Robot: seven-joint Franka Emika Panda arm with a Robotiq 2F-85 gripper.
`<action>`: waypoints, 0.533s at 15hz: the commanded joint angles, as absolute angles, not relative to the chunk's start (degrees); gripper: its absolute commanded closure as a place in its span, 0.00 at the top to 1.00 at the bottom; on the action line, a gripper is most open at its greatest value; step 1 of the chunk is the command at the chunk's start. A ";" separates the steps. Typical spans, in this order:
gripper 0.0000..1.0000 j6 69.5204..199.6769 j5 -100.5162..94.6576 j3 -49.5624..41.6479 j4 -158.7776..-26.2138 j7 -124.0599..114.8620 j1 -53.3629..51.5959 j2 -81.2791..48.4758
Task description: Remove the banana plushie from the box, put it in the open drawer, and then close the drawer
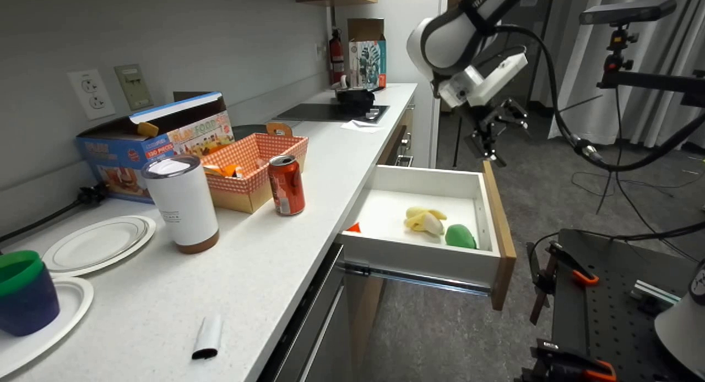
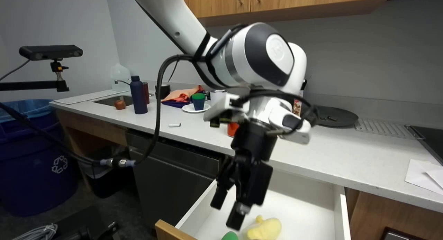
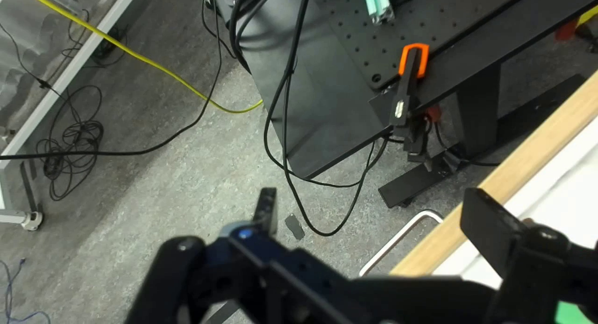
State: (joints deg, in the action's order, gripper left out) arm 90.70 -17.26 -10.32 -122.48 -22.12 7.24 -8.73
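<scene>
The banana plushie (image 1: 424,220) lies inside the open drawer (image 1: 498,233), beside a green object (image 1: 460,236). The plushie also shows in an exterior view (image 2: 264,229). The drawer has a white interior and a wood front; its front edge (image 3: 528,160) and silver bar handle (image 3: 402,237) show in the wrist view. The box (image 1: 259,164), red-checked and open-topped, stands on the counter with orange items in it. My gripper (image 1: 508,137) is open and empty, above and near the drawer's front panel. In the wrist view its fingers (image 3: 373,216) stand wide apart, with floor and drawer edge between them.
A red can (image 1: 286,185), white tumbler (image 1: 182,203) and printed carton (image 1: 160,145) stand on the counter. A small orange-red piece (image 1: 354,228) lies in the drawer. A black perforated table (image 1: 606,310) with clamps stands opposite the drawer. Cables hang near the arm.
</scene>
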 commanded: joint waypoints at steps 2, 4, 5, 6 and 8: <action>1.00 74.27 -13.26 -6.27 -110.43 -25.74 3.26 -10.19; 1.00 70.01 -12.97 -5.47 -106.42 -26.76 2.46 -11.92; 1.00 74.46 -14.01 -5.52 -111.23 -25.72 2.75 -8.85; 1.00 73.03 -13.94 -5.28 -109.80 -26.05 2.43 -9.40; 1.00 72.22 -13.92 -5.29 -108.53 -26.10 2.36 -10.40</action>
State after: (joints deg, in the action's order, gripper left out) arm 72.31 -13.92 -5.27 -108.61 -26.13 2.37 -10.40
